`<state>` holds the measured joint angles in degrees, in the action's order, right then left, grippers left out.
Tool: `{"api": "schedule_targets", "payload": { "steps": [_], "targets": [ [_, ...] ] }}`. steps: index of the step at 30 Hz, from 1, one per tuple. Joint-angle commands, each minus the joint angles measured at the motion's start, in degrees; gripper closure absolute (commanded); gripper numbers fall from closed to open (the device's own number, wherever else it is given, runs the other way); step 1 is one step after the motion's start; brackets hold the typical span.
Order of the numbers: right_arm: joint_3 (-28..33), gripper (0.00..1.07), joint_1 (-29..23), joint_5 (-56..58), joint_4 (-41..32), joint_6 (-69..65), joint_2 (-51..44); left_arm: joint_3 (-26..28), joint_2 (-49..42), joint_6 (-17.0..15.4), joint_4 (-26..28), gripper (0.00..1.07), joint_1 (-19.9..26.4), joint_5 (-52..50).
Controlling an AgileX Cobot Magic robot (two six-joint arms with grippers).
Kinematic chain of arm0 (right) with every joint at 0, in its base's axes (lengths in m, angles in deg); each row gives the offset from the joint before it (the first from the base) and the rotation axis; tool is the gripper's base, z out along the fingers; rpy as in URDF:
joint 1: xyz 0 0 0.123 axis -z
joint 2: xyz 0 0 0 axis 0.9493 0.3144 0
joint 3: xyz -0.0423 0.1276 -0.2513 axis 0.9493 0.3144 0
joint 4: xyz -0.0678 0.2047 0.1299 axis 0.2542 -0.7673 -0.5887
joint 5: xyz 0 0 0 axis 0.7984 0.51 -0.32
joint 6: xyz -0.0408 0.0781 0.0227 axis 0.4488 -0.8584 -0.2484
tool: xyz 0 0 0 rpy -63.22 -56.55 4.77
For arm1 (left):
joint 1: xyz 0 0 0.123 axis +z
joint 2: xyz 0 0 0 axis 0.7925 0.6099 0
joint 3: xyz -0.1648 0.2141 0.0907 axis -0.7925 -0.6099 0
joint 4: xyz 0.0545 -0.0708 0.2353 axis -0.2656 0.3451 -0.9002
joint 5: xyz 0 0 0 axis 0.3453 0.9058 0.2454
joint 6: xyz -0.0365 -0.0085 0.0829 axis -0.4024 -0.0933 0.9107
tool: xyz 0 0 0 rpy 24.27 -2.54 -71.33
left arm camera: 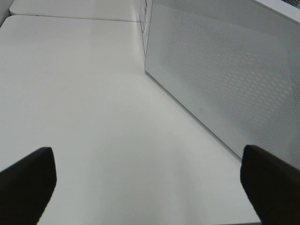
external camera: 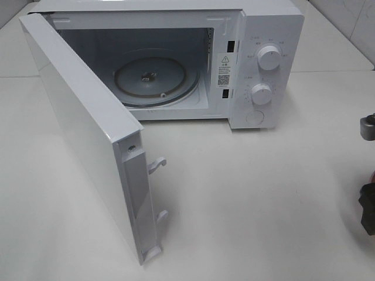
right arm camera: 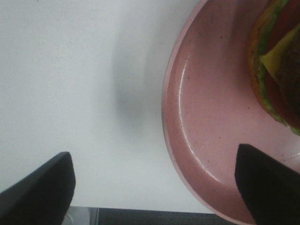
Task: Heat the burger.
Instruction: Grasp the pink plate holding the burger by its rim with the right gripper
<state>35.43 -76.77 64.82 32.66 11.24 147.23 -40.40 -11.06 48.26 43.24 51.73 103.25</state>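
Microwave (external camera: 234, 58) open; left fingers (left arm camera: 28, 183) spread, empty; right fingers (right arm camera: 42, 187) spread astride plate (right arm camera: 206, 117) rim; pinch rim squarely, keep burger (right arm camera: 276, 61) level.

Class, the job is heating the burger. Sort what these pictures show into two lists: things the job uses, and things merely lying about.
Used in the job: burger; pink plate under it; microwave; its open door; glass turntable inside.

Merely there: white table, which only carries everything; nothing else shows.
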Motion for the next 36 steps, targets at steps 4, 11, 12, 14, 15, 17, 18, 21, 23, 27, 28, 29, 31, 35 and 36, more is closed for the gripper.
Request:
{"api": "schedule_targets", "payload": {
  "steps": [4,11,12,14,15,17,18,21,23,27,28,29,31,35,36],
  "targets": [
    [0.46,0.27,0.46,-3.95,1.55,0.00,4.07,-0.06,-0.86,-0.11,-0.11,0.07,0.11,-0.29],
    [0.46,0.29,0.46,-6.88,1.55,-0.29,9.28,-0.06,-0.86,-0.11,-0.11,0.07,0.11,-0.29],
    [0.46,0.30,0.46,-7.91,1.55,-0.92,10.89,-0.06,-0.86,-0.11,-0.11,0.07,0.11,-0.29],
    [0.46,0.30,0.46,-9.11,1.55,-1.38,12.26,-0.06,-0.86,-0.11,-0.11,0.07,0.11,-0.29],
    [0.46,0.31,0.46,-9.57,1.55,-1.49,12.78,-0.06,-0.86,-0.11,-0.11,0.07,0.11,-0.29],
    [0.46,0.31,0.46,-10.31,1.55,-1.72,14.04,-0.06,-0.86,-0.11,-0.11,0.07,0.11,-0.29],
    [0.46,0.31,0.46,-10.83,1.55,-1.72,15.13,-0.06,-0.86,-0.11,-0.11,0.07,0.11,-0.29],
    [0.46,0.31,0.46,-10.94,1.55,-1.72,15.70,-0.06,-0.86,-0.11,-0.11,0.07,0.11,-0.29],
    [0.46,0.31,0.46,-11.86,1.55,-1.95,17.07,-0.06,-0.86,-0.11,-0.11,0.07,0.11,-0.29],
    [0.46,0.31,0.46,-12.78,1.78,-2.12,17.07,-0.06,-0.86,-0.11,-0.11,0.07,0.11,-0.29],
    [0.46,0.32,0.46,-12.83,2.46,-2.41,17.07,-0.06,-0.86,-0.11,-0.11,0.07,0.11,-0.29],
    [0.46,0.35,0.46,-12.83,4.18,-3.50,17.07,-0.06,-0.86,-0.11,-0.11,0.07,0.11,-0.29],
    [0.46,0.40,0.46,-12.83,6.02,-5.73,17.07,-0.06,-0.86,-0.11,-0.11,0.07,0.11,-0.29],
    [0.46,0.54,0.46,-12.83,8.54,-8.88,17.07,-0.06,-0.86,-0.11,-0.11,0.07,0.11,-0.29],
    [0.46,0.67,0.46,-12.83,9.11,-9.68,17.07,-0.06,-0.86,-0.11,-0.11,0.07,0.11,-0.29]
  ]
}}
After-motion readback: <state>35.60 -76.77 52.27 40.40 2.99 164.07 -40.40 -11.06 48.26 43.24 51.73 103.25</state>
